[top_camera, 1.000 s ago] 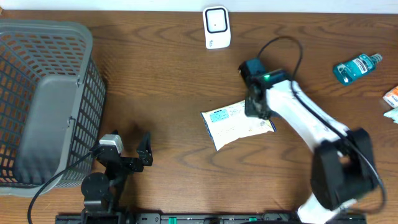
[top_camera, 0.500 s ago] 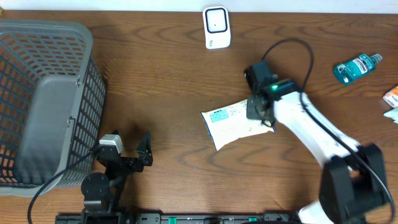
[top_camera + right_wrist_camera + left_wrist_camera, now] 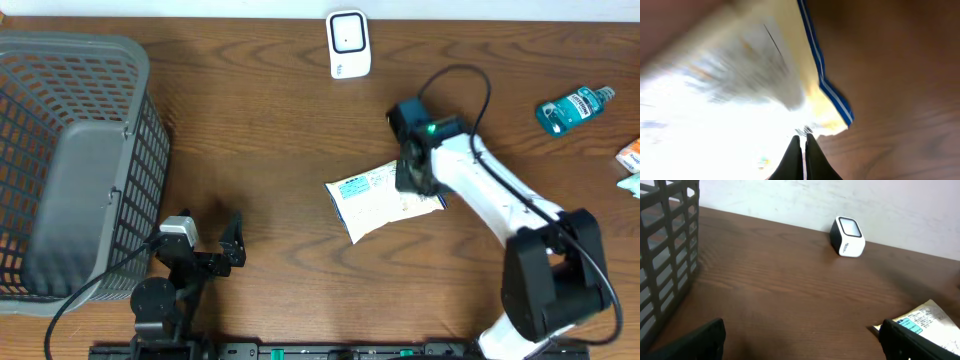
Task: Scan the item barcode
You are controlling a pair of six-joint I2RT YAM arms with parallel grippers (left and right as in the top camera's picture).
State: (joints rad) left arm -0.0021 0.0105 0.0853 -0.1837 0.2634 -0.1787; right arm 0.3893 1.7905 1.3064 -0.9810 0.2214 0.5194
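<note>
Overhead looks straight down on the whole table (image 3: 260, 150), left wrist sits low facing the scanner (image 3: 847, 236), right wrist's jammed up against the packet (image 3: 715, 100) all three catch.

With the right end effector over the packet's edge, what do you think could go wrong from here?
1. The right end effector is shut on nothing, just over the packet, near a corner. The floppy packet may slip out or sag when lifted.
2. No barcode is clearly visible on the upturned face, so the scanner at the far table edge may read nothing unless the packet is turned.
</note>
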